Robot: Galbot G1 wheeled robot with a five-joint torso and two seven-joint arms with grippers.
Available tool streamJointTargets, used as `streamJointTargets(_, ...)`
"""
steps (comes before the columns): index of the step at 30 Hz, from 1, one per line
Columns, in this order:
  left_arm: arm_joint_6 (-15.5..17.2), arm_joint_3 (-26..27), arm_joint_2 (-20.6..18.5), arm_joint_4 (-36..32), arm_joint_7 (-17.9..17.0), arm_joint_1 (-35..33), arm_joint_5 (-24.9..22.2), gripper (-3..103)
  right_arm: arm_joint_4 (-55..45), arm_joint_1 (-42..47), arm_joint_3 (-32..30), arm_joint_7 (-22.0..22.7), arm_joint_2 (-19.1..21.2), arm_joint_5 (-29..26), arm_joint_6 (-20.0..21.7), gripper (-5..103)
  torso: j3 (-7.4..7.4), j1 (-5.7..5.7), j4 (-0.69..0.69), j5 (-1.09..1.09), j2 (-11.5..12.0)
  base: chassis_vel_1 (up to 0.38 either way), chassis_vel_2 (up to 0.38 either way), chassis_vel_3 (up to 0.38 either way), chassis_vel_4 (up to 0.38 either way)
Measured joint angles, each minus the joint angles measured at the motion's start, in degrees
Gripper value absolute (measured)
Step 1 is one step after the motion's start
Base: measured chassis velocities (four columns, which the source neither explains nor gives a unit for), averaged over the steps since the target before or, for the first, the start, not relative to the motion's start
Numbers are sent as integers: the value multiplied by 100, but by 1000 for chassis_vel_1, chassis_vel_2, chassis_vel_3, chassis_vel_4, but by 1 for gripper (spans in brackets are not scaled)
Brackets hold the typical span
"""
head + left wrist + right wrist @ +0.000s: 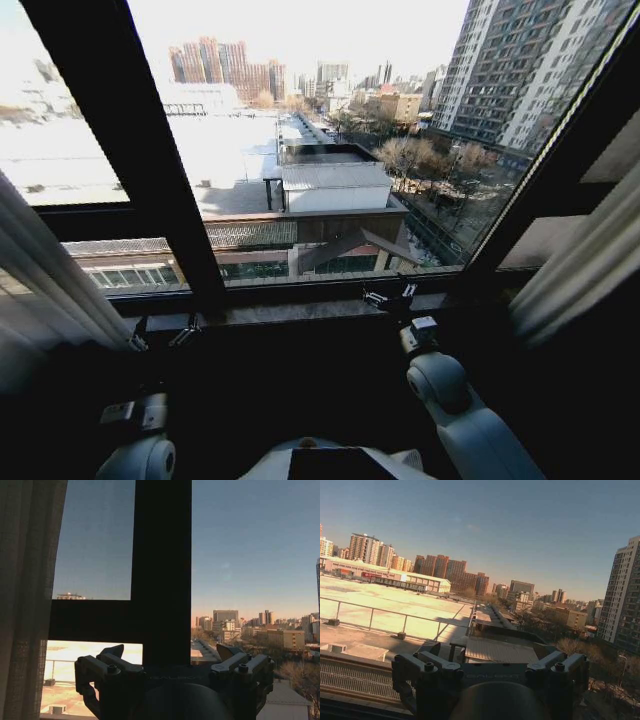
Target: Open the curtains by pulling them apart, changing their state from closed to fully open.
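- The curtains are drawn to the two sides of the window in the head view: one sheer white pleated panel (45,285) hangs at the robot's left edge, the other (590,265) at its right edge.
- Between the two panels the glass is uncovered, showing a flat rooftop (335,185) and tall city buildings (530,70) beyond.
- A dark vertical window frame bar (150,150) crosses the pane left of centre, and a dark sill (300,310) runs along the bottom of the glass.
- The left tool (160,335) sits low near the sill, just beside the lower hem of the left panel; I cannot tell whether they touch.
- In the left wrist view the left tool (172,655) has its fingers (112,652) spread apart with nothing between them, and the sheer fabric (25,600) hangs off to one side of it.
- The right tool (390,297) is raised at the sill near the middle of the window, well apart from the right panel.
- In the right wrist view the right tool (490,655) also has its fingers (432,652) parted and holds nothing, facing the open glass.
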State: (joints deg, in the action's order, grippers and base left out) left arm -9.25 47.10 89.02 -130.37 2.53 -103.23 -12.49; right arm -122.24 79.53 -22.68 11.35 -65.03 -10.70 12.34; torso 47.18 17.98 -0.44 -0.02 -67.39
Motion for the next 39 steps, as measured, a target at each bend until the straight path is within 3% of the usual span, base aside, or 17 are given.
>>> streamJointTargets(18, 24, 19, -18, 63, -1, -9, -10, 100, 139, -65, 134, -3, -59, 103, -42, 100, 1, 0, 1, 3, 1, 348, 354, -349, -369)
streamJointTargets(23, 98, 22, -45, 76, -3, 5, 8, 100, 281, -170, 103, -72, -72, -176, -208, 100, 0, 0, -1, 4, 0, 325, 335, -337, -352)
streamJointTargets(27, 140, 57, -85, 102, -23, 12, 9, 100, 236, -224, 101, -76, -80, -636, -1, 100, 0, 2, 3, -3, 0, 220, 198, -181, -183)
streamJointTargets(34, 449, -11, -277, 221, -90, 269, 1, 100, 401, -303, 156, -72, -135, -652, 6, 100, 2, 1, 1, 9, 2, -4, -8, 11, 18)
streamJointTargets(38, 1051, -41, -802, 446, -390, 1058, -94, 100, 440, -274, 148, -63, -140, -414, -58, 100, 0, -1, -1, 4, 0, -14, -32, 23, 37)
streamJointTargets(39, 1051, -41, -802, 446, -390, 1058, -94, 100, 440, -274, 148, -63, -140, -414, -58, 100, 0, -1, -1, 4, 0, 0, 0, 0, 0)
